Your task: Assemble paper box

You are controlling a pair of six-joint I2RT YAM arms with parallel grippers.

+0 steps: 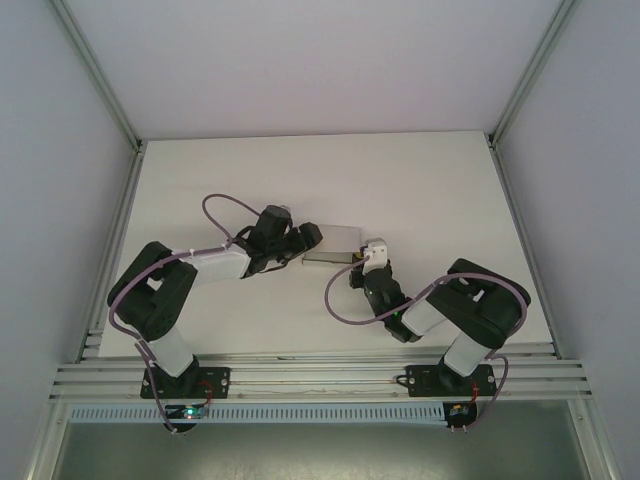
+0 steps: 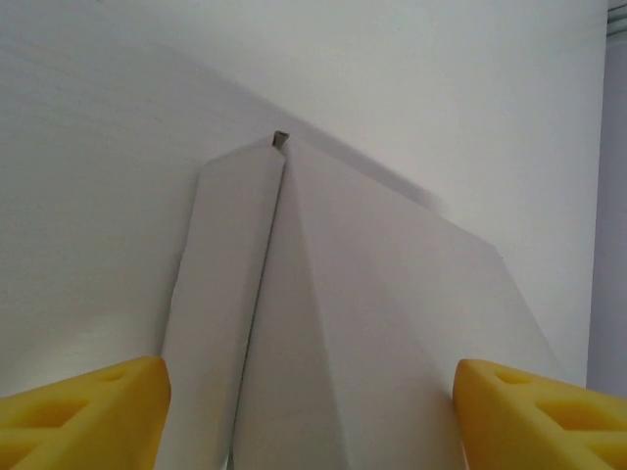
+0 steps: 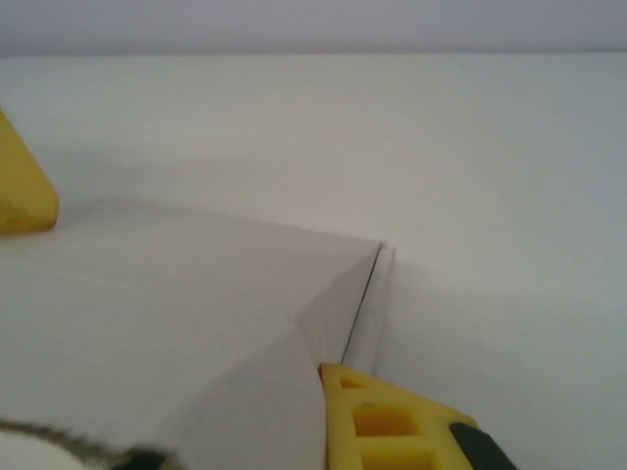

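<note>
Paper box (image 1: 333, 243) — only one — lies between wide-apart jaws of my left claw (image 2: 312, 380); right claw (image 1: 368, 254) — clenched or not, I cannot tell.

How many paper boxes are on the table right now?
1. The paper box lies in the middle of the table, between the left gripper and the right gripper. Another could hardly hide beneath them.

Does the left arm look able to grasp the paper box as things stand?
Probably yes: the left pincer is open, one finger on each side of the paper box, nothing else between.
</note>
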